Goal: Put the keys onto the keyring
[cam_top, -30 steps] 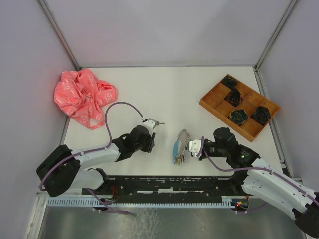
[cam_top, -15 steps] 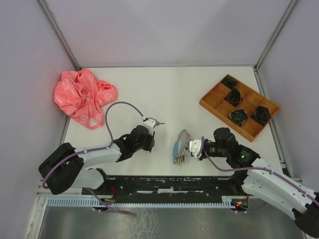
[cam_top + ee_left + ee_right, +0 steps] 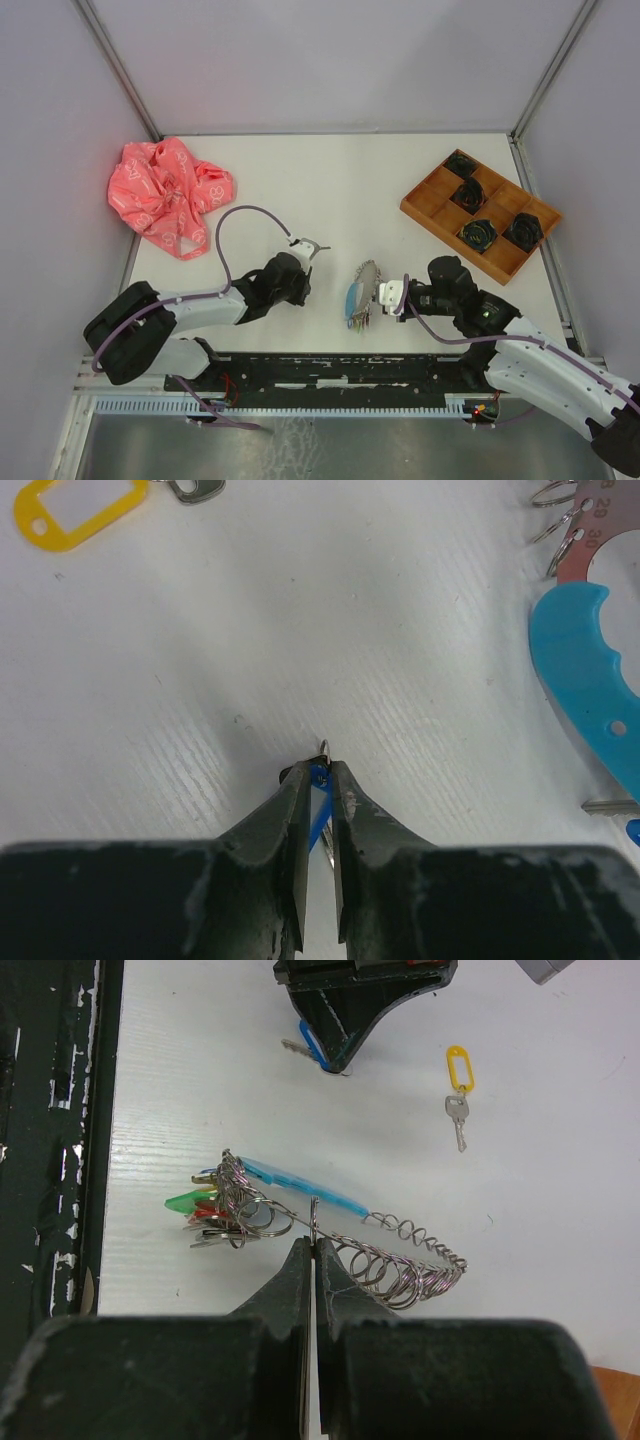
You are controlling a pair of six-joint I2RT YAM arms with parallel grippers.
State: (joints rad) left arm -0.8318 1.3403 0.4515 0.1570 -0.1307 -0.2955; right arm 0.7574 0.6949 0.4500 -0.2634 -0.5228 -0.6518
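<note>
**A:** What has the left gripper point(image 3: 318, 776) got?

**B:** Its jaws are nearly closed, pinching a blue tag point(image 3: 319, 805) edge-on, low over the white table point(image 3: 300, 630); a small metal loop point(image 3: 324, 746) pokes out past the tips; the right wrist view shows a grey blade beside that tag, though it is too small to make out clearly

**A:** And the right gripper point(image 3: 313, 1248)?

**B:** Its jaws are pressed together on one loop of the keyring point(image 3: 400, 1260), a chain of linked wire rings held up above the table; the chain curves off toward 3 o'clock from its tips, and a bunch of tagged keys point(image 3: 195, 1210), green and red among them, sits toward 9 o'clock; a blue card point(image 3: 300, 1182) rests against the rings at 12 o'clock

**A:** Is any key loose?

**B:** One, a yellow-tagged key point(image 3: 457, 1095), lying flat, apart from both grippers; in the left wrist view it is at 11 o'clock from the tips

**A:** And around them?

**B:** From above, a wooden tray point(image 3: 430, 197) of dark objects point(image 3: 478, 233) sits at 2 o'clock on the table and a crumpled pink bag point(image 3: 165, 195) at 10 o'clock; the keyring is near 6 o'clock, between the two grippers
</note>
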